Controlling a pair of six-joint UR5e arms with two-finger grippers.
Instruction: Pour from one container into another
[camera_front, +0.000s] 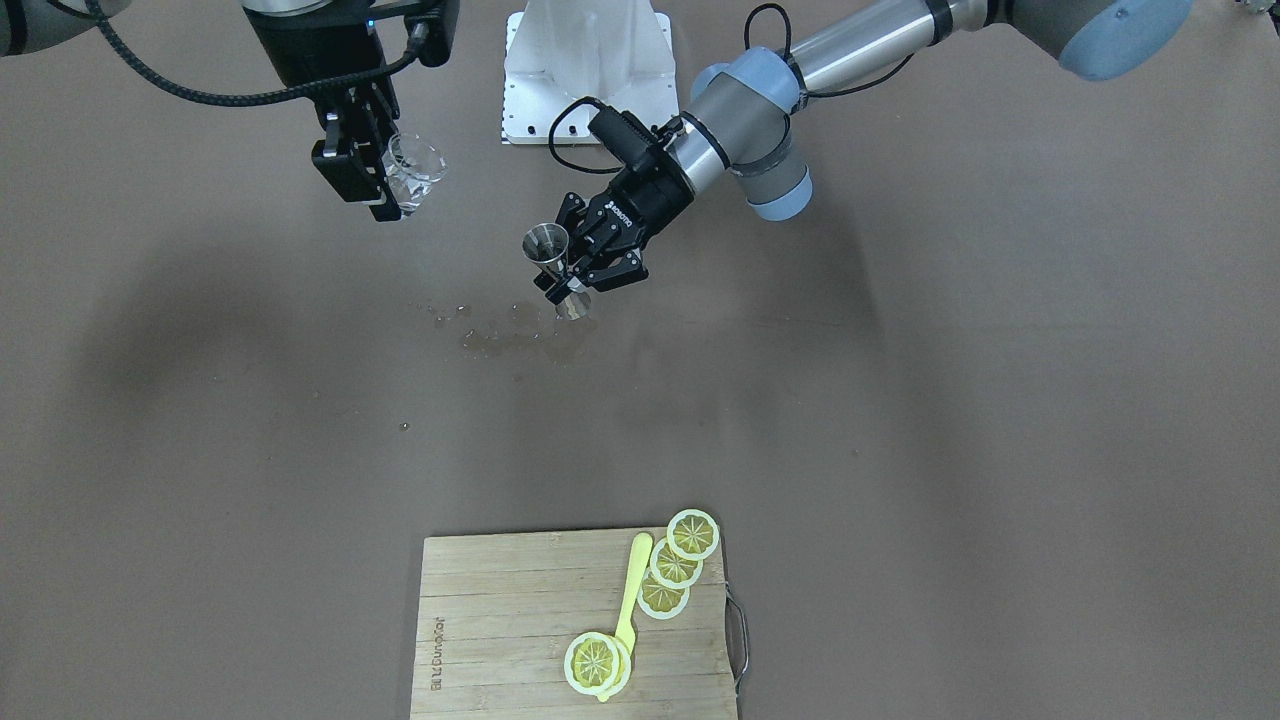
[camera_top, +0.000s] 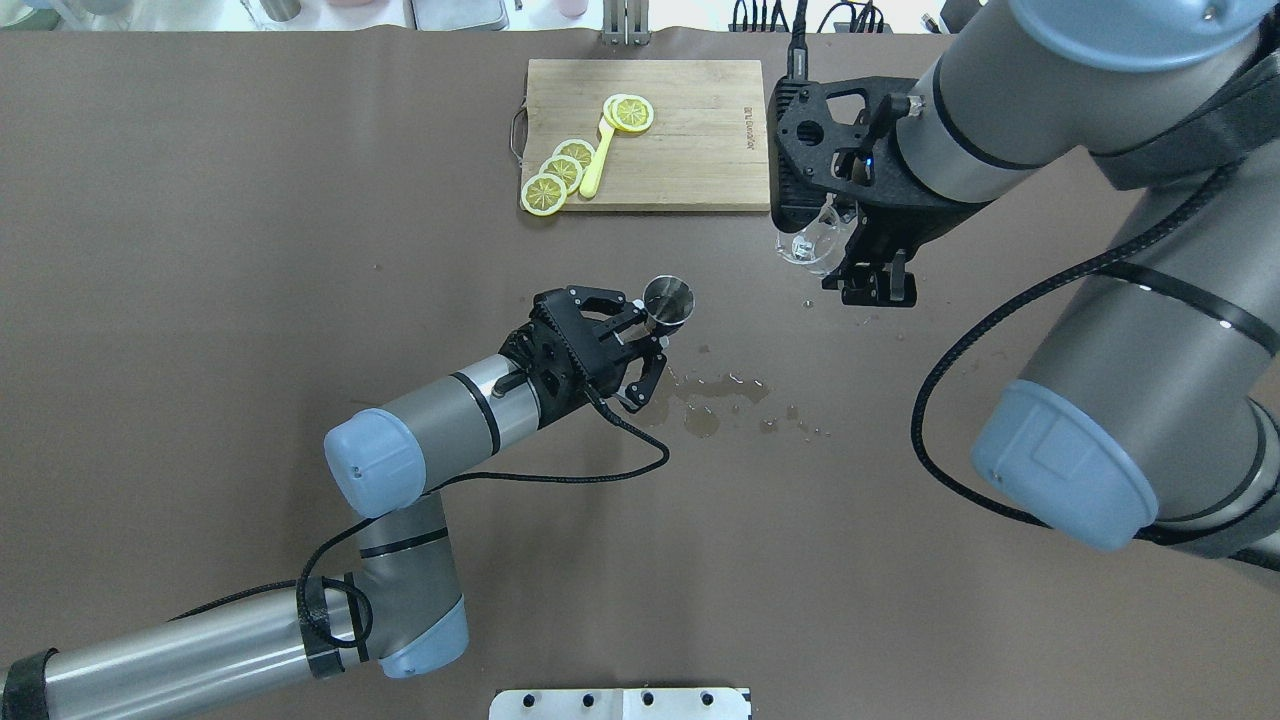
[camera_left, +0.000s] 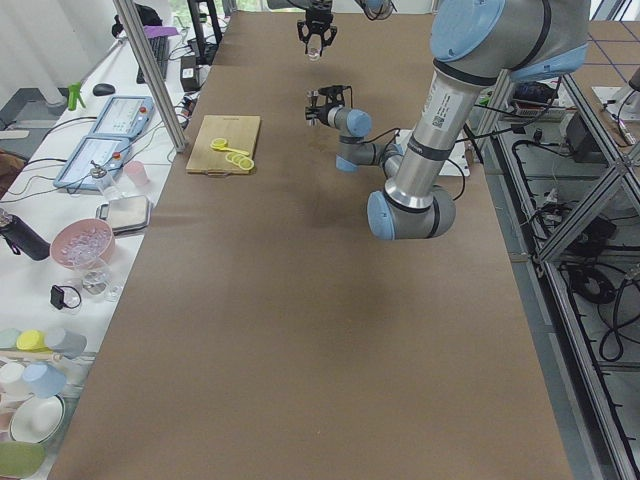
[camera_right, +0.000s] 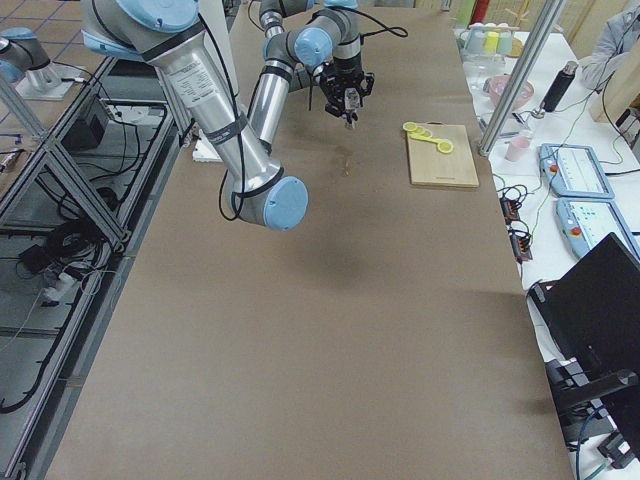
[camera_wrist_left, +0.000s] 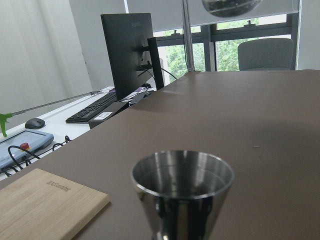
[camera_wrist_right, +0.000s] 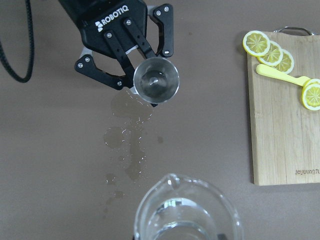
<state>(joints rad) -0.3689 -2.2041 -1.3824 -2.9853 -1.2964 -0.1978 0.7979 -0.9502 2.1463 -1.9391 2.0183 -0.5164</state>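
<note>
My left gripper (camera_top: 648, 335) is shut on the waist of the steel jigger (camera_top: 668, 301), which it holds upright well above the table. In the front view the jigger (camera_front: 548, 245) sits near the middle, and its cone mouth (camera_wrist_left: 182, 175) shows at the bottom middle of the left wrist view. My right gripper (camera_top: 852, 258) is shut on the small clear glass cup (camera_top: 812, 242), held higher and well off to the side of the jigger. From the right wrist camera, the glass rim (camera_wrist_right: 186, 216) is at the bottom and the jigger (camera_wrist_right: 156, 81) is further ahead, apart from it.
A wet spill (camera_top: 722, 392) spreads on the brown table beside the jigger. A wooden cutting board (camera_top: 690, 140) at the far side carries lemon slices (camera_top: 560, 172) and a yellow utensil (camera_top: 597, 160). The white robot base (camera_front: 588, 70) is behind.
</note>
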